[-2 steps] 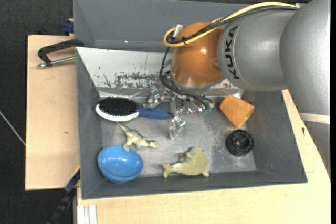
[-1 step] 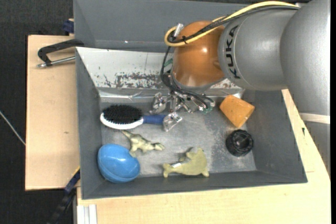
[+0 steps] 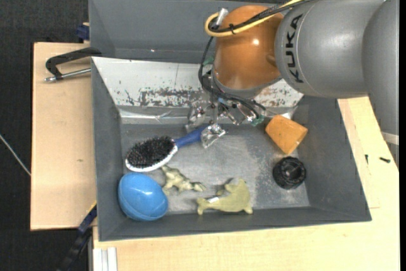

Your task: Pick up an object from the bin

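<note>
pincer [image 3: 211,124] low over blue handle of black-bristled oval hairbrush [image 3: 152,154] | open or closed: cannot tell | handle likely grasp point

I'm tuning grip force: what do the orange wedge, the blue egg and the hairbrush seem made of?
Orange wedge: matte with soft edges, probably foam or sponge. Blue egg: smooth with a faint sheen, likely hard plastic. Hairbrush: plastic-looking blue handle and white rim; the black bristles may be nylon.
</note>
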You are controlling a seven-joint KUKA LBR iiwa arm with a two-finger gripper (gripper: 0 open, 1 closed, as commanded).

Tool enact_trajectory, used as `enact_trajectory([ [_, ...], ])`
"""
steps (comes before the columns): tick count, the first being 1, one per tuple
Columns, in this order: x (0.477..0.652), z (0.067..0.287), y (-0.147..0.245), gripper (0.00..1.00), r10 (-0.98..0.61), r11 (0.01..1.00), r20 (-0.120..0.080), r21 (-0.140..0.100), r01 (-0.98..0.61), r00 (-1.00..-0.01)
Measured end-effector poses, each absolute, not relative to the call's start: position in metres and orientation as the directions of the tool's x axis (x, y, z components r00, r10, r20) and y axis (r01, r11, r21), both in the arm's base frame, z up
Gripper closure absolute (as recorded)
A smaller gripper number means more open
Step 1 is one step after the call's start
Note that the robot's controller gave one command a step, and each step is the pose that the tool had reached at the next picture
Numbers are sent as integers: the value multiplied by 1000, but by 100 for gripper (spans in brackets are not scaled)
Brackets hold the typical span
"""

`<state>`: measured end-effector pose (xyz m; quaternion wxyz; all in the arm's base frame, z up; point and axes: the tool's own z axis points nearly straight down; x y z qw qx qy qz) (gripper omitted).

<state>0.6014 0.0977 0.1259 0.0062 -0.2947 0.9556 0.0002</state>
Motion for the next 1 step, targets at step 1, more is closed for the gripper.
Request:
enact_trajectory([
  [1, 603, 137, 99, 100, -562, 827, -8, -2, -562, -827],
])
